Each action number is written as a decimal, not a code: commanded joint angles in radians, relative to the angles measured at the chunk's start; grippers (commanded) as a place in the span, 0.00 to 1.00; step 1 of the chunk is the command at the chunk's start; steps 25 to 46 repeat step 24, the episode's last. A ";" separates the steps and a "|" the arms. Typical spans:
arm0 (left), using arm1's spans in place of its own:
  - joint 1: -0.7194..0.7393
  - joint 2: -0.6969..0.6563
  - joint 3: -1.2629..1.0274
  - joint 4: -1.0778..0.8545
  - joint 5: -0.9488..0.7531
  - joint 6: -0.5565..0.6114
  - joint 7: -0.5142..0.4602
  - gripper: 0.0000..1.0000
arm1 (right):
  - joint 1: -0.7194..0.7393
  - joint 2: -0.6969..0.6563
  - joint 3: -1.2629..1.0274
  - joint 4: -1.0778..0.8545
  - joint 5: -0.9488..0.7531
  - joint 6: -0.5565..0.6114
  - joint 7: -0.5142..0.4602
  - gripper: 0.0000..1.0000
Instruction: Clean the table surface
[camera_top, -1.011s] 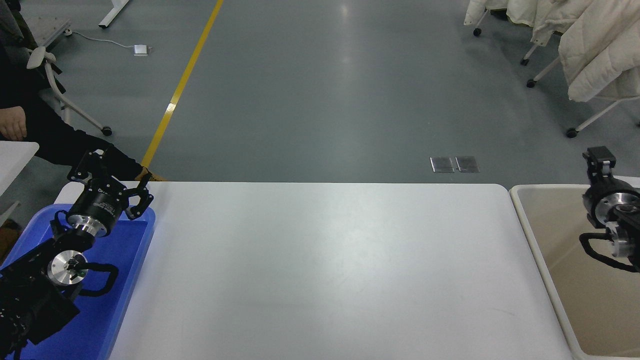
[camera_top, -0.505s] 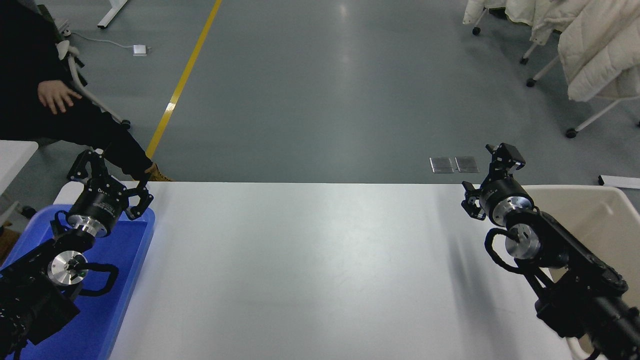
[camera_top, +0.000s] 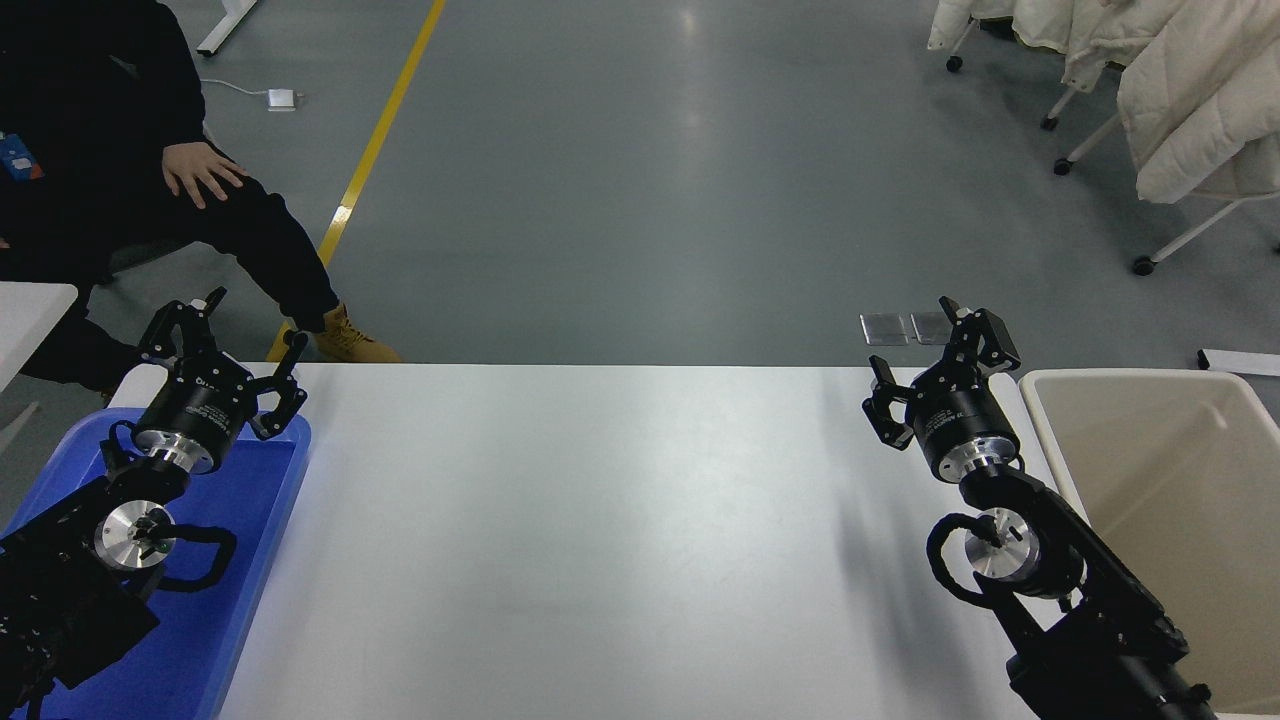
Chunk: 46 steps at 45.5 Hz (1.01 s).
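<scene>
The table surface (camera_top: 620, 540) stretches white between the blue tray (camera_top: 262, 560) and the beige bin (camera_top: 1160, 500). The right gripper (camera_top: 935, 365) hovers over its bin-side far corner, fingers spread, holding nothing. The left gripper (camera_top: 225, 335) hangs spread above the tray.

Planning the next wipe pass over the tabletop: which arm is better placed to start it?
Probably the right. The right gripper is open and empty above the table surface near its far right corner, beside the beige bin. The left gripper is parked over the blue tray, off the tabletop.
</scene>
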 joint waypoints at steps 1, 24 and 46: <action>0.000 0.000 0.000 0.000 0.000 0.000 0.000 1.00 | -0.008 0.015 -0.006 -0.016 -0.012 0.037 0.020 1.00; 0.000 0.000 0.000 0.000 0.000 0.000 0.000 1.00 | 0.015 0.037 -0.029 -0.087 -0.124 0.041 0.033 1.00; 0.000 0.000 0.000 0.000 0.000 0.000 0.000 1.00 | 0.015 0.037 -0.029 -0.087 -0.124 0.041 0.033 1.00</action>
